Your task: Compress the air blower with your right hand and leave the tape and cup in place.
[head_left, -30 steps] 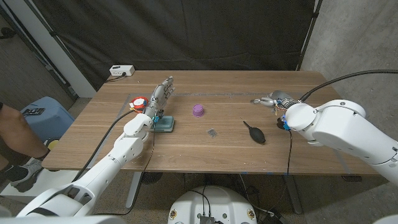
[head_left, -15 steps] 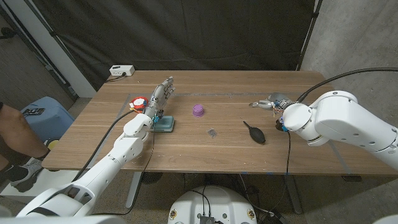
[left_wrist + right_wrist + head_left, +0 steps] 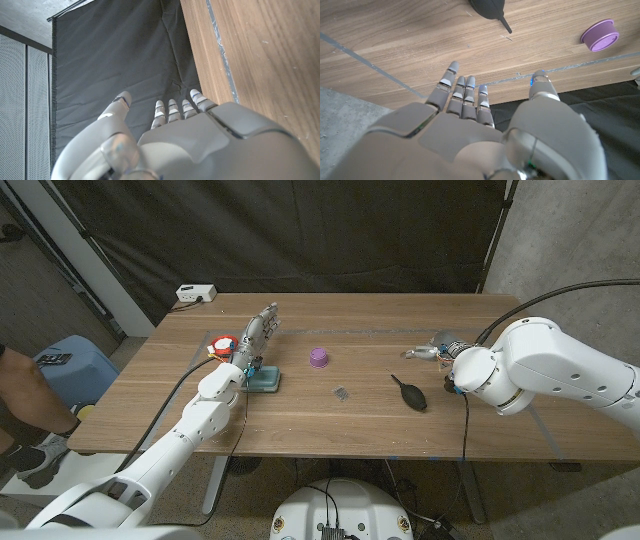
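Note:
The black air blower [image 3: 410, 393] lies on the wooden table [image 3: 350, 425] right of centre, its nozzle pointing to the far left. My right hand [image 3: 430, 350] hovers just behind it, fingers apart and holding nothing. In the right wrist view the blower [image 3: 487, 7] and the cup [image 3: 599, 35] lie beyond my right hand [image 3: 470, 130]. The purple cup [image 3: 319, 357] stands near the middle of the table. A red and white tape roll [image 3: 222, 343] sits at the left beside my left hand [image 3: 258, 330], whose fingers are stretched out and empty. The left hand [image 3: 170, 140] is also in the left wrist view.
A flat teal object [image 3: 265, 380] lies by my left wrist. A small dark speck [image 3: 341, 392] sits between cup and blower. A white power strip [image 3: 195, 294] is at the far left corner. Off the table's left side are a blue stool [image 3: 70, 365] and a person [image 3: 20, 395].
My right arm has swung its elbow up and back, and the right hand has shifted slightly nearer the blower. The left arm, blower, cup and tape have not moved.

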{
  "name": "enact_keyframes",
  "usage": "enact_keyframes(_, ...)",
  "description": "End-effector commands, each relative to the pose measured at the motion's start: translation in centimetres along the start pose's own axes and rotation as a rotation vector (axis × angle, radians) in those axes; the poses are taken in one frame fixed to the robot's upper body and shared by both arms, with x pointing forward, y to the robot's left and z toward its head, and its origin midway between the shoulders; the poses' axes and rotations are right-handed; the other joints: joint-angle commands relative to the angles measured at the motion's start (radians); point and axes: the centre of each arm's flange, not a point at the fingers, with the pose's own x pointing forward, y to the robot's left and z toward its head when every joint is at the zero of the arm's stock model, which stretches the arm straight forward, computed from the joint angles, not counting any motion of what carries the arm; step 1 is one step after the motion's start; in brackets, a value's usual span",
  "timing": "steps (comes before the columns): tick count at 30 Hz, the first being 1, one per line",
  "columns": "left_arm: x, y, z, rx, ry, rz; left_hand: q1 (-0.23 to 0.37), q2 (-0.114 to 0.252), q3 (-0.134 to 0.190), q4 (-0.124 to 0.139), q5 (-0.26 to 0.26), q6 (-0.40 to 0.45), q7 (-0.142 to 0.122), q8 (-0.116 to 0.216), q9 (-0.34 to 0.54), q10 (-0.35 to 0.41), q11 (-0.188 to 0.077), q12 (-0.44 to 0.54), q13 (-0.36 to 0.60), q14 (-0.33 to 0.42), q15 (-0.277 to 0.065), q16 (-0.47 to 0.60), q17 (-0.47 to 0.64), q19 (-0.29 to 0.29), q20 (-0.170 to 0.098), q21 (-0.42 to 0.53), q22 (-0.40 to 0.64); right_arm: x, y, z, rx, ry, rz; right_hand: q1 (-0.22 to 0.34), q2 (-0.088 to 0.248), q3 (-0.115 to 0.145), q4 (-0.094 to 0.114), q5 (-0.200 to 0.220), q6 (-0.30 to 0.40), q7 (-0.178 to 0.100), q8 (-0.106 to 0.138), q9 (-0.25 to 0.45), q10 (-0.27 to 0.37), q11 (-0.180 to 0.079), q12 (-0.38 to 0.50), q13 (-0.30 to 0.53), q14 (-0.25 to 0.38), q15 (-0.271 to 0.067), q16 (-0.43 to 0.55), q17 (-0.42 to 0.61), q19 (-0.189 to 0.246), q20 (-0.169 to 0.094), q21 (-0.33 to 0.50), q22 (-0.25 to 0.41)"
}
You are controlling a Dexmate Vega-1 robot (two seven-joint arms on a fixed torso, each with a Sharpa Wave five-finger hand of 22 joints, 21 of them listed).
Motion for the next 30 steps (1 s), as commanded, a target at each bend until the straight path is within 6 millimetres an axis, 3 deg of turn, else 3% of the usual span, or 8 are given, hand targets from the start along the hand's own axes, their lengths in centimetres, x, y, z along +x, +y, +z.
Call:
enact_keyframes(1,-0.1,0.0,0.0,0.000,0.000,0.001,0.013,-0.001,0.003,-0.002,0.003,0.009,0.001,0.000,0.001,0.003,0.001,-0.003,0.004,-0.004,0.006,0.000,0.002,0.009,0.004,-0.004,0.006,-0.4,0.2,-0.1,-0.036,0.009,0.027,0.004,-0.014,-0.003,0.000,0.007,0.013,0.062,0.000,0.005,0.004,0.005,0.007,0.007,0.004,0.005,0.004,0.006,0.004,0.007,-0.003,0.005)
enact_keyframes(30,0.0,0.2,0.3,0.005,0.002,-0.009,0.017,-0.001,0.000,-0.002,0.004,0.009,0.002,-0.001,0.002,0.004,0.000,-0.004,0.004,-0.003,0.008,0.000,0.003,0.009,0.004,-0.004,0.006,-0.1,2.0,-0.4,-0.131,0.031,0.098,-0.001,-0.022,-0.012,0.011,0.014,0.014,0.063,-0.003,0.007,0.002,0.012,0.022,0.031,0.005,0.016,0.005,0.015,0.004,0.019,-0.004,0.006)
